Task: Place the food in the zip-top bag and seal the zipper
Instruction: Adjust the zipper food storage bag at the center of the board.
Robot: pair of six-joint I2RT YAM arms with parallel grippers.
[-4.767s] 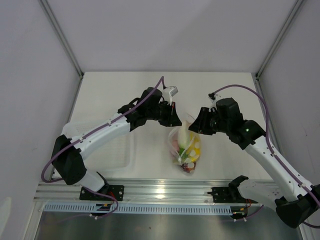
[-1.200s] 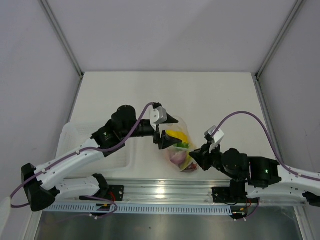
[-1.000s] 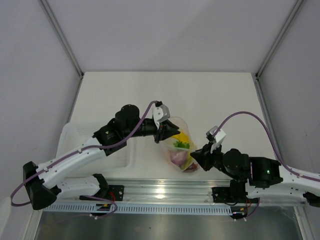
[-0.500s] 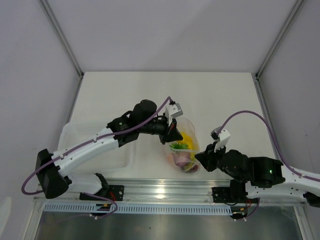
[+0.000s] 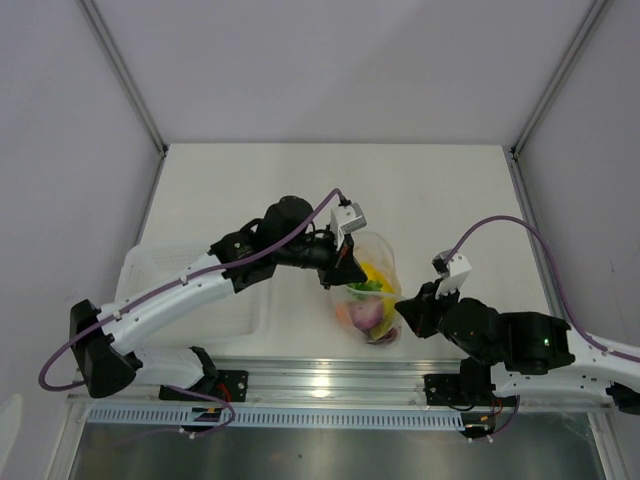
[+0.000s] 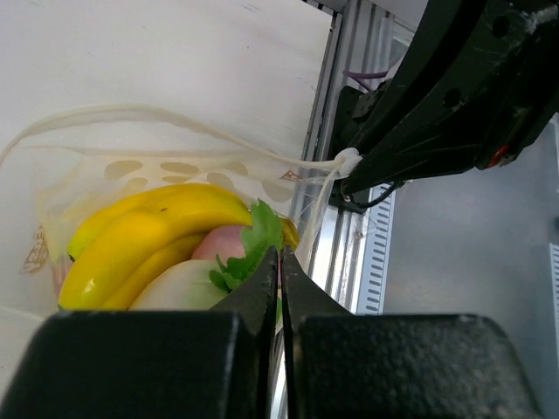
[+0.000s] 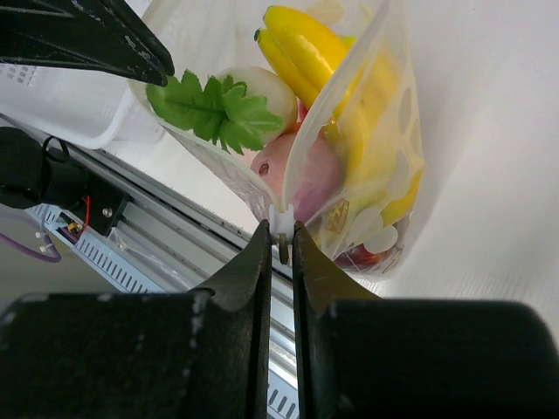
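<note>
With the filled bag just beside the tray, its mouth pinched by the right gripper at the far end and the left gripper shut at the leaves, the zipper may be left gaping if radish leaves are caught.

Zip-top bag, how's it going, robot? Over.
Jaws shut: left gripper at the radish leaves, right gripper pinching zip-top bag rim. Inside: banana, radish. Mouth gaping, zipper unsealed. Radish leaves could block the zipper.

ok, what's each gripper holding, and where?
Only the right gripper holds the bag by its mouth edge: right gripper pinches one end of the rim, left gripper is shut at the radish leaves.
</note>
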